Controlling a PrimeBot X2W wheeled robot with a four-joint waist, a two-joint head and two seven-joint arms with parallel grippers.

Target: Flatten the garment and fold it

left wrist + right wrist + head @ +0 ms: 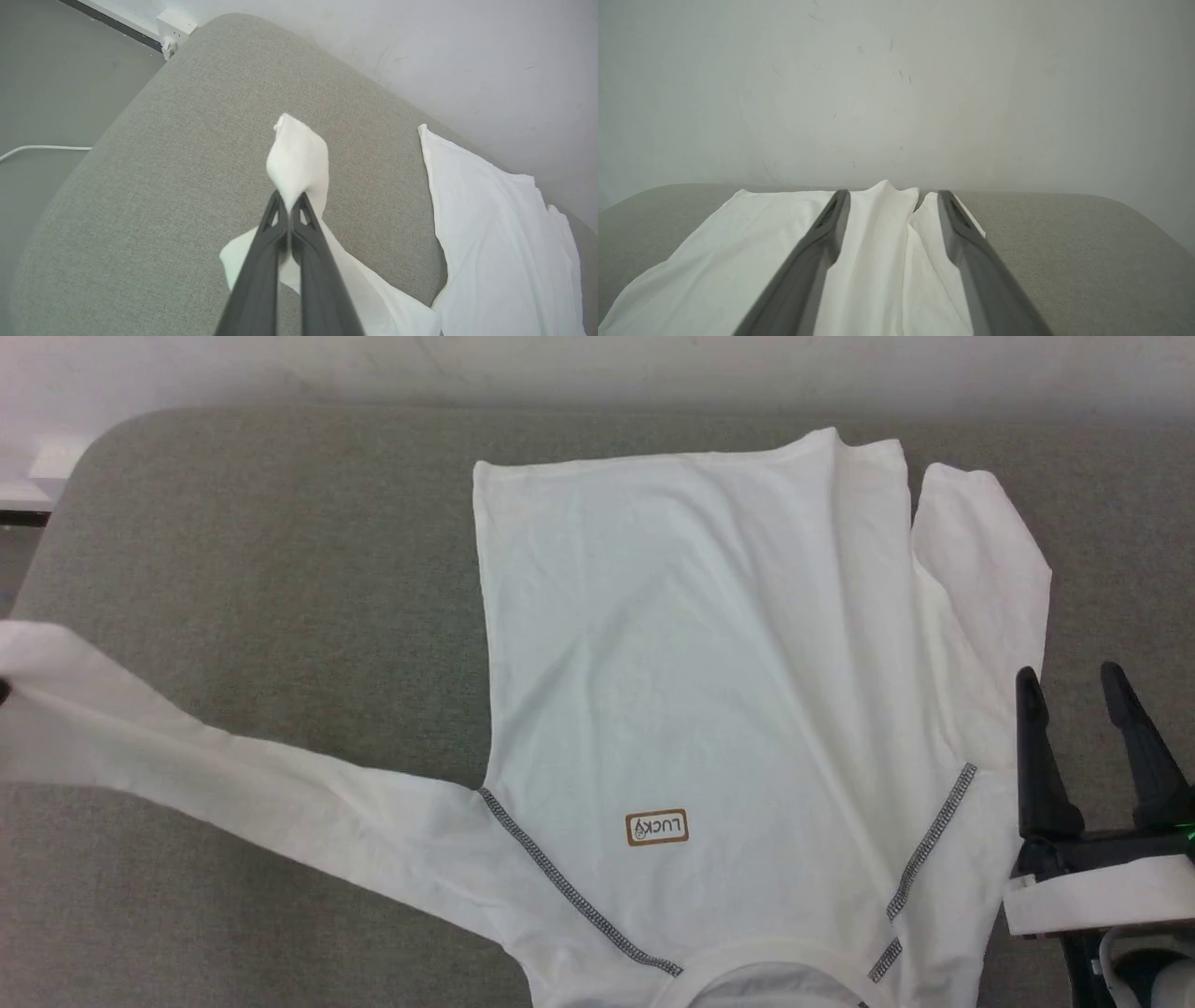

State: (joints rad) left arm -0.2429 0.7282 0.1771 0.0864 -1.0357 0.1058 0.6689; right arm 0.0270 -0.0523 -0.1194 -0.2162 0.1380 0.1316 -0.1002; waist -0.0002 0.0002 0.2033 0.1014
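The white garment [691, 691] lies spread on the grey table, neck toward me, tan label [656, 827] and grey shoulder stitching showing. One long sleeve [243, 784] stretches out to the far left, lifted at its end. In the left wrist view my left gripper [289, 205] is shut on that sleeve's cuff [299, 158], holding it above the table. The other sleeve [990, 569] lies folded along the body's right side. My right gripper [1074, 686] hovers open beside it at the lower right, nothing between its fingers; the garment [878, 252] lies beneath it in the right wrist view.
The grey padded table [280, 569] has rounded corners and stands against a pale wall [896, 93]. Beyond its left edge are floor, a white cable [42, 148] and a wall socket [173, 30].
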